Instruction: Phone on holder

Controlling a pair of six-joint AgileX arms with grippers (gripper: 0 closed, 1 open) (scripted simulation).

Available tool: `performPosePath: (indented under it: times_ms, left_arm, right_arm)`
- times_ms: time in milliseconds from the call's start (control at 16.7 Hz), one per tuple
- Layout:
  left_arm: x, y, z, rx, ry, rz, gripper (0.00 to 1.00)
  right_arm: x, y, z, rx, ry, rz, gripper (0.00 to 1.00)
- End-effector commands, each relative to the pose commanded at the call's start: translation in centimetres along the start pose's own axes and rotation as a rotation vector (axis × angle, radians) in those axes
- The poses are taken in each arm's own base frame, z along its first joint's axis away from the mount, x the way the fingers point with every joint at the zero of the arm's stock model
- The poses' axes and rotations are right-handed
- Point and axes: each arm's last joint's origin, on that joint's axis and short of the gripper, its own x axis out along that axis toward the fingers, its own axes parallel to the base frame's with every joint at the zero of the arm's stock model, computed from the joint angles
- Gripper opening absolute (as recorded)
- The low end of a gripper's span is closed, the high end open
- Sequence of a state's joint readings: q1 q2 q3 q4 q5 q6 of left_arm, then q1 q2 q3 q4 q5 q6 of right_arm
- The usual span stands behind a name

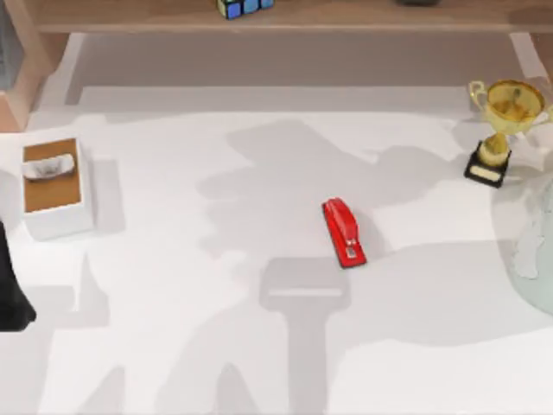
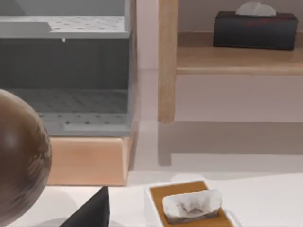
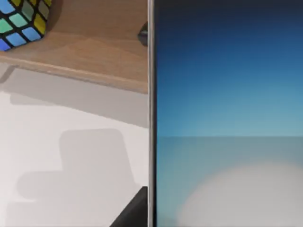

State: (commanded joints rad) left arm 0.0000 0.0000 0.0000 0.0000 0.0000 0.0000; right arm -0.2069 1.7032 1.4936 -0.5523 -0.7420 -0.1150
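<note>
Although the phone [image 3: 227,113] sits close up in front of the right wrist camera, screen toward the lens, blue shading to a white patch, its ends are cut off. One straight long edge with a thin pale rim runs the full height of that picture, so the long axis follows that edge. Which way it points over the table I cannot tell. How wide the right gripper is and whether it has the phone I cannot tell either; a dark wedge [image 3: 135,210] beside the phone's edge is too cropped to name. Beyond it, a colour cube [image 3: 21,21] rests on a wooden shelf [image 3: 94,52].

From above, a red stapler [image 1: 344,232] lies near the table's [image 1: 173,346] middle, long axis running near to far, with bare white surface all round. A tissue box [image 1: 56,186] stands near the left edge. A gold trophy [image 1: 499,130] stands far right, a pale glassy object [image 1: 529,233] is cropped below it. The left arm [image 1: 13,290] is a dark shape at the left edge, its claw's state unreadable.
</note>
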Motion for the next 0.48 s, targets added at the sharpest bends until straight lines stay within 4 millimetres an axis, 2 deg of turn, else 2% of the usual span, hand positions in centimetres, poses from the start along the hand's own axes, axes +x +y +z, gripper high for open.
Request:
performPosePath:
  times_ms: [240,480]
  left_arm:
    - [0.0,0.0,0.0,0.000,0.000,0.000,1.00]
    - [0.0,0.0,0.0,0.000,0.000,0.000,1.00]
  right_arm:
    - [-7.4,-6.9,-2.7,-0.159,-0.112,-0.121,0.00]
    - [-13.8,-11.5,-7.4,-0.239,-0.162,-0.262,0.00]
